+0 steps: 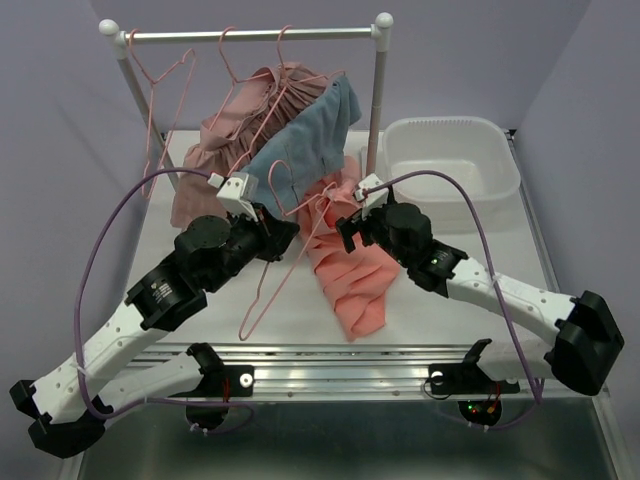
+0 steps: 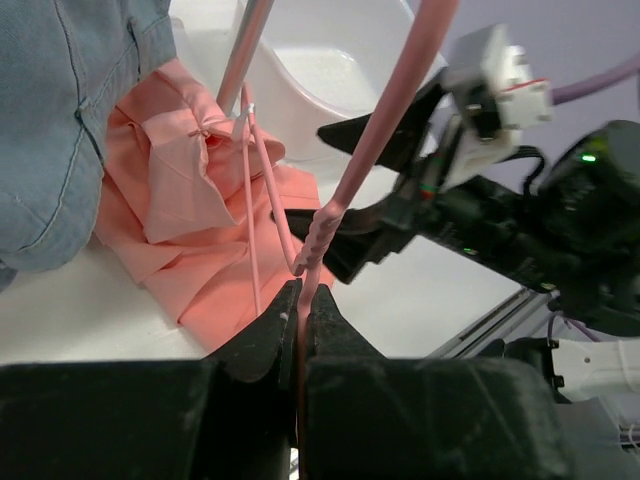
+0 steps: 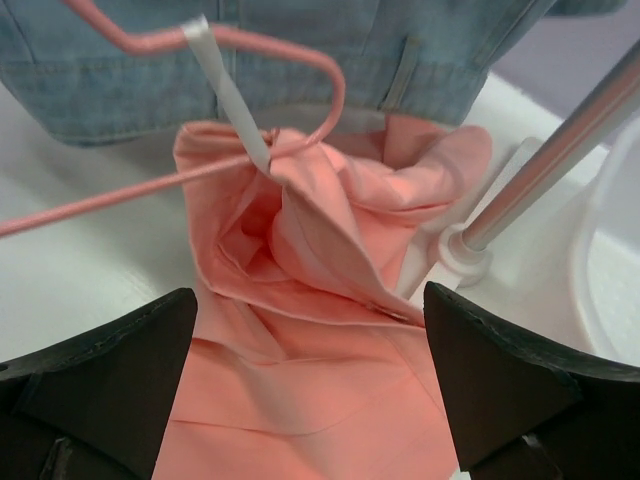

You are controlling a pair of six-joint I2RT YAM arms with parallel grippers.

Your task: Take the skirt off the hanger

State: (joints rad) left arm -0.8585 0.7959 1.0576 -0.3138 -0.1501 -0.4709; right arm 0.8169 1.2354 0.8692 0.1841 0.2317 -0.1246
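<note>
Table: a white table [image 1: 420, 320] against lavender walls, with a clothes rack [image 1: 250, 35] along the far edge and a white tub [image 1: 455, 165] at far right.
Top view, skirt: the salmon skirt [image 1: 350, 280] lies crumpled mid-table, its far end just beside a hanging blue denim garment [image 1: 310, 140].
Left wrist, left gripper: the left gripper [image 2: 302, 300] is clamped on the wire of the pink hanger [image 2: 370, 150], in front of the skirt.
Right wrist, right gripper: the right gripper [image 3: 305, 300] is spread wide, holding nothing, pointed at the skirt's bunched far end.
Right wrist, strap: a white strap [image 3: 225, 90] seems looped over the hanger; where it joins the skirt is unclear.
</note>
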